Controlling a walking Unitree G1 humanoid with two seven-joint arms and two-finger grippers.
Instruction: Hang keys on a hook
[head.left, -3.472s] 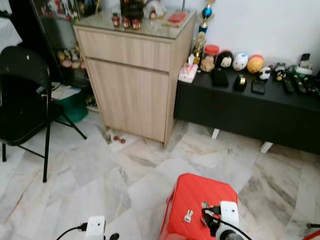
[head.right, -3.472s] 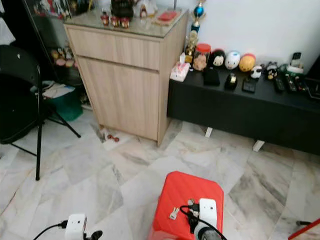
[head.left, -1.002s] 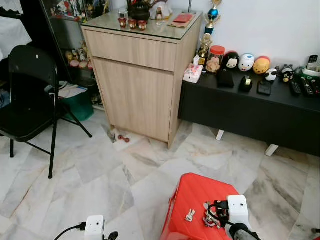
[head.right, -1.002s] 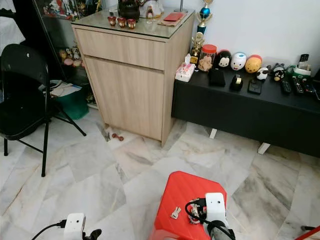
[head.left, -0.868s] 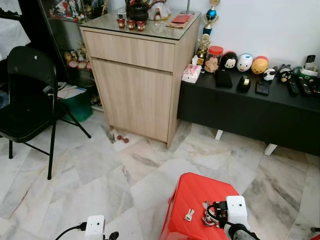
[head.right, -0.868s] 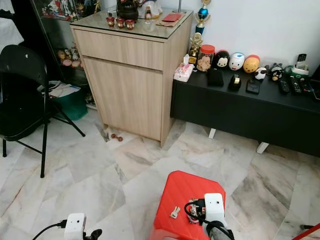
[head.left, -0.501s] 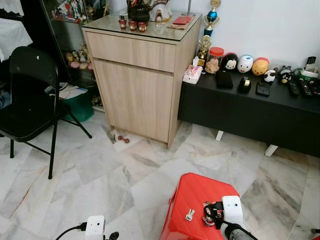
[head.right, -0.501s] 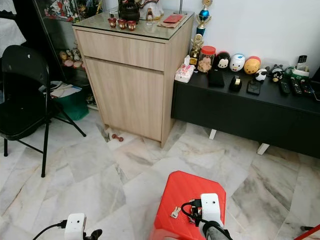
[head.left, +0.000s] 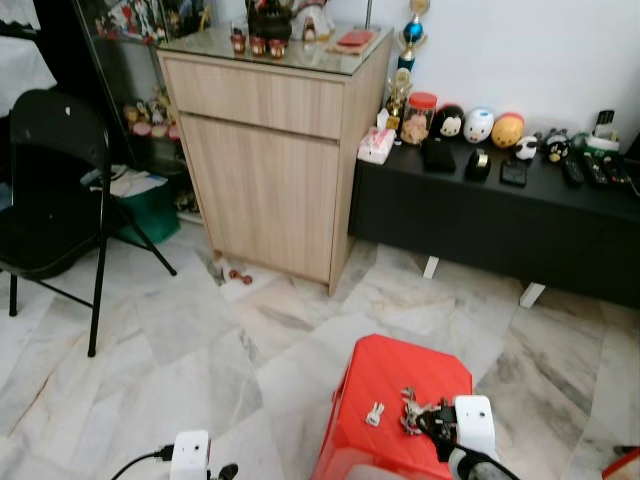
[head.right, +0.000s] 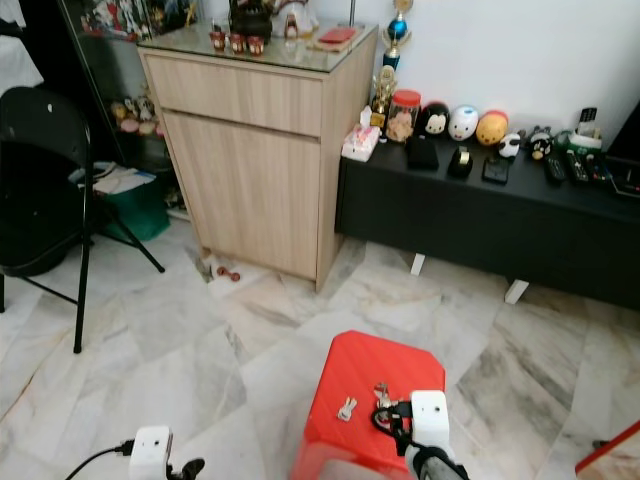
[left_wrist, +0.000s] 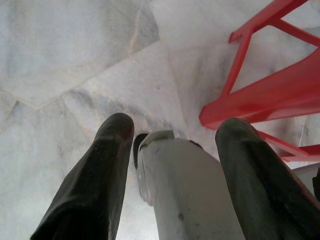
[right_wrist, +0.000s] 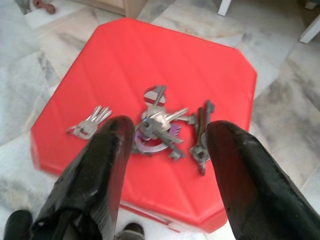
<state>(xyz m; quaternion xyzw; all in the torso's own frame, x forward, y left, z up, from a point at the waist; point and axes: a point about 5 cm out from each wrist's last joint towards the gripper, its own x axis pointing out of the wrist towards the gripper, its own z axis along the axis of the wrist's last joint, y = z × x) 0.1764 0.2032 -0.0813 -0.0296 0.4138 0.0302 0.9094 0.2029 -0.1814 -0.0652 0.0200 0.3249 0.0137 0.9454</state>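
I am hovering my right gripper (right_wrist: 165, 150) over a red stool (right_wrist: 210, 65), fingers (right_wrist: 107, 165) spread wide and empty above the main bunch of keys (right_wrist: 157, 125) lying near the middle of its top. A smaller bunch (right_wrist: 90, 122) is lying apart toward one edge, and a dark metal piece (right_wrist: 200, 132) is sitting just beside the main bunch. To grip well, I should be straddling the ring and closing on it alone, leaving the neighbours. My left gripper (left_wrist: 170, 145) is hanging idle over the marble floor (head.left: 200, 340), fingers apart. A wooden cabinet (head.left: 275, 150), a black bench (head.left: 490, 215) and a folding chair (head.left: 50, 190) are standing ahead; I am seeing no hook.
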